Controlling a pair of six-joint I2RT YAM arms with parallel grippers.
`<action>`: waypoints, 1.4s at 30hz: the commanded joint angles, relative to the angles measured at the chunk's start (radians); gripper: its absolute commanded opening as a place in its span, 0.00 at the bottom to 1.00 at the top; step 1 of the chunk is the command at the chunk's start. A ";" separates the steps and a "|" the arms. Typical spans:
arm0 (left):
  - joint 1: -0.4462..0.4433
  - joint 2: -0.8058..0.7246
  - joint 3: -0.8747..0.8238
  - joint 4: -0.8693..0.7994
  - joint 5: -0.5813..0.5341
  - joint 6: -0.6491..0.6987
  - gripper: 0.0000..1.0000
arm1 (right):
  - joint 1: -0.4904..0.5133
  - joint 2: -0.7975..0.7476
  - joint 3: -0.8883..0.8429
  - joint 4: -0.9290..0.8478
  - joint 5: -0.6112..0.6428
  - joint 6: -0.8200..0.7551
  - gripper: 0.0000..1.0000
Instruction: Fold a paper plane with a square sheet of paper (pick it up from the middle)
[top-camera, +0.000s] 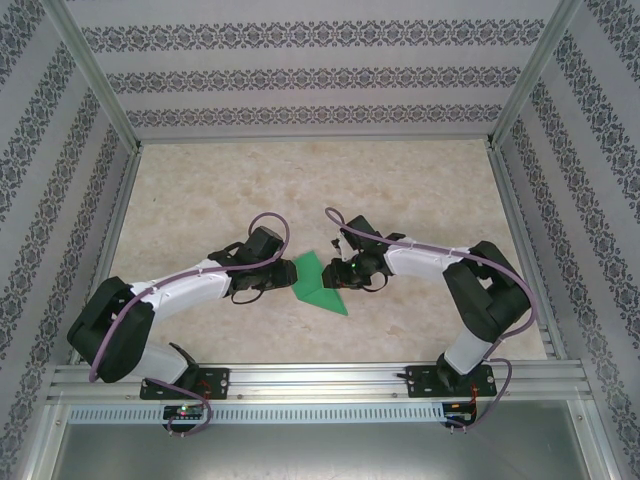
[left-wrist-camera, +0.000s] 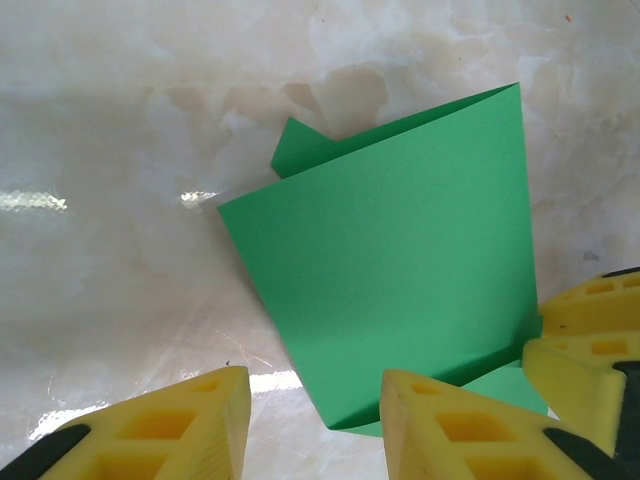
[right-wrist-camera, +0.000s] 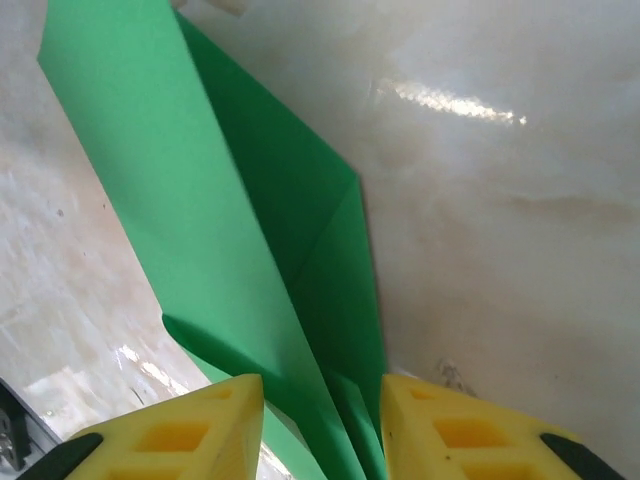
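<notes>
Top external view first, so we're starting at the near edge: the silver aluminium rail (top-camera: 320, 380) is carrying both bases, and the white-and-black left arm (top-camera: 190, 288) and right arm (top-camera: 430, 262) are reaching inward until they're almost meeting mid-table. The left gripper (top-camera: 288, 275) is sitting just left of the thin bright green paper sheet (top-camera: 318, 285), and the right gripper (top-camera: 340, 273) is right up against its other side.

From the left wrist we're seeing that gripper's yellow fingers (left-wrist-camera: 150, 430) standing part-way apart with bare table showing in the gap, so it isn't holding anything. The sheet's near corner is just poking in beside one finger. From the right wrist, the jaws are straddling the folded layers, which are running straight through the gap. Whether they're actually pinching, we can't tell.

The sheet is sitting between the grippers on the pale marble-look tabletop (top-camera: 300, 190), doubled over with a slanted flap and a long crease. It's nowhere near a dart, so we're guessing early-to-middle folds. The next move is probably needing one gripper pinning the layers while the other is sweeping a flap across and pressing the crease. Thin paper on a glossy top is likely sliding easily. Beyond, grey patterned wall panels (top-camera: 320, 80) are closing off the back.
</notes>
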 joint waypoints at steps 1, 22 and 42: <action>-0.011 0.006 0.024 0.006 -0.024 0.004 0.40 | -0.010 0.015 -0.022 0.108 -0.030 0.078 0.33; -0.011 0.039 0.037 0.017 -0.008 0.016 0.38 | -0.010 -0.141 -0.321 0.471 0.161 0.539 0.26; -0.011 0.030 0.024 0.014 -0.048 -0.027 0.37 | 0.033 -0.221 -0.073 0.057 -0.002 0.069 0.05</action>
